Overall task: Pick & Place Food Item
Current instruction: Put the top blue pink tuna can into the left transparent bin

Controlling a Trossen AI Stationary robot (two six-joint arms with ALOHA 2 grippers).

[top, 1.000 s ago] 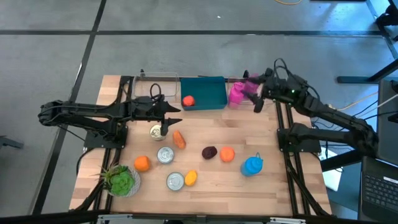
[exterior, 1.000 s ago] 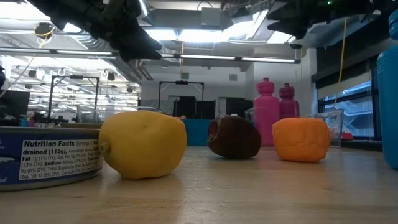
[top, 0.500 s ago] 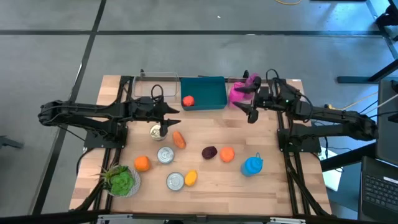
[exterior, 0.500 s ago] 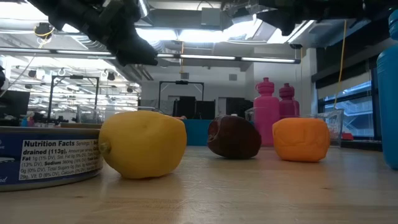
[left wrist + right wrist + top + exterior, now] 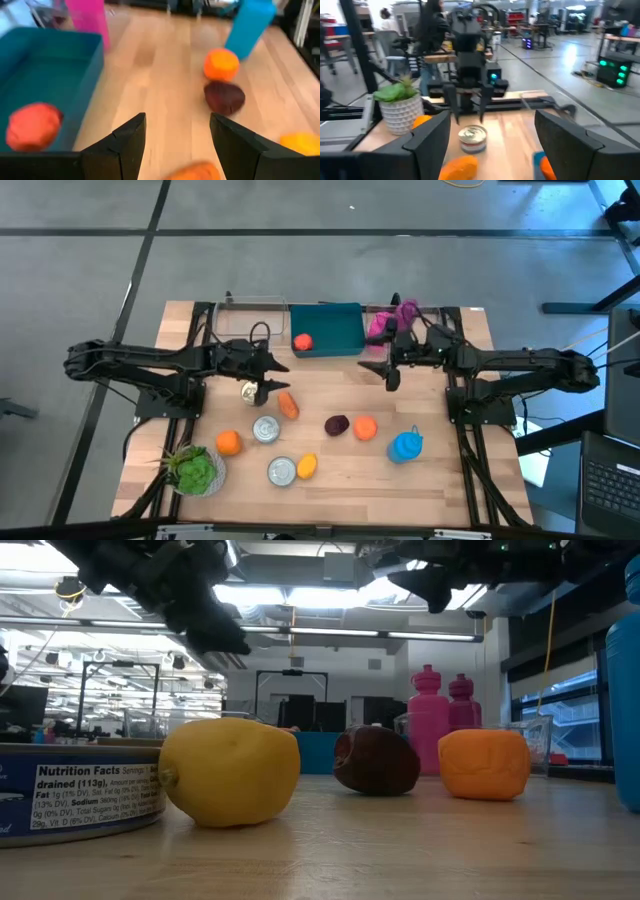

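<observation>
Three cans (image 5: 265, 429), two pink bottles (image 5: 381, 326); a carrot (image 5: 288, 403) lies just beside the empty, parted left end effector (image 5: 265, 387); right end effector (image 5: 388, 372) wide, empty.

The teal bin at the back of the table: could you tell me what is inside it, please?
The teal bin holds one red-orange food item near its left wall; the rest of its floor shows bare. Nothing covers it.

Tomato (image 5: 302, 341) in bin (image 5: 340, 320) — bottles (image 5: 382, 328) beside
</observation>
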